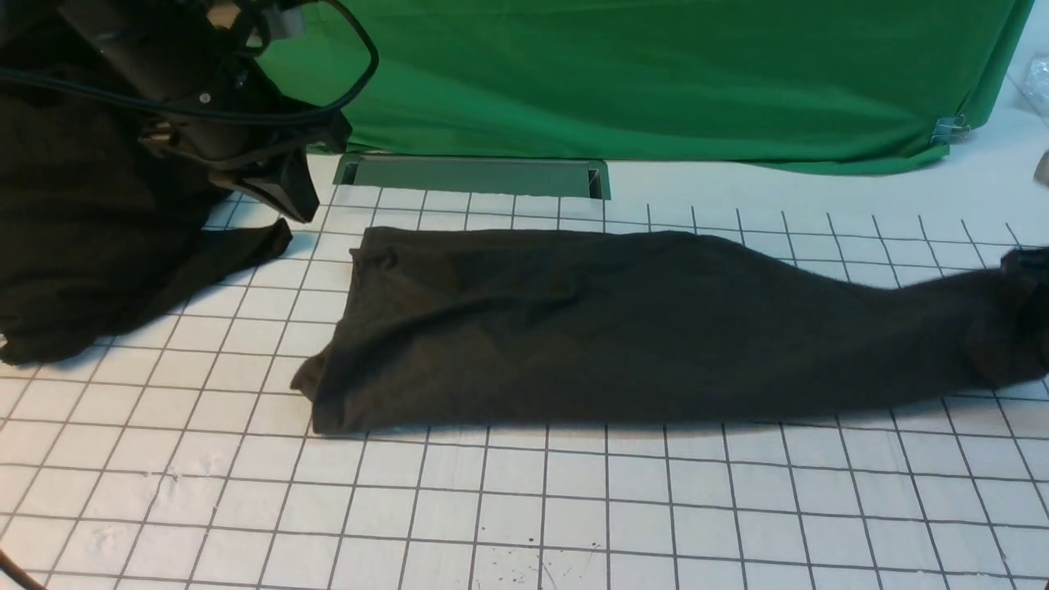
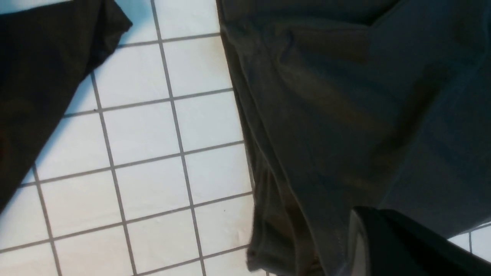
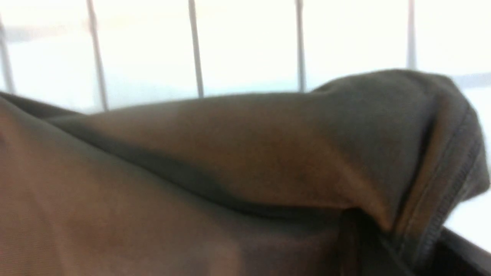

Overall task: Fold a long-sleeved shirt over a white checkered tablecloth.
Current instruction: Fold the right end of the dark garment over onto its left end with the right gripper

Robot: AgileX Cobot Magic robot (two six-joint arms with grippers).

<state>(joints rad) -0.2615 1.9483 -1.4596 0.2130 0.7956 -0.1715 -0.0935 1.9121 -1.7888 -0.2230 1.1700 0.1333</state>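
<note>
The long-sleeved shirt (image 1: 623,328) lies as a long band across the white checkered tablecloth (image 1: 574,508), with a green fabric sheet (image 1: 656,82) behind. Above, the left tool (image 1: 291,197) hangs with its fingers together. At the shirt's end, the right tool (image 3: 452,257) has an unclear grip.

Robot lab — a staged test setup.
Green backdrop sheet (image 1: 656,82) clipped up beyond the left tool (image 1: 297,205); white checkered tablecloth (image 1: 574,508) beneath it.
</note>
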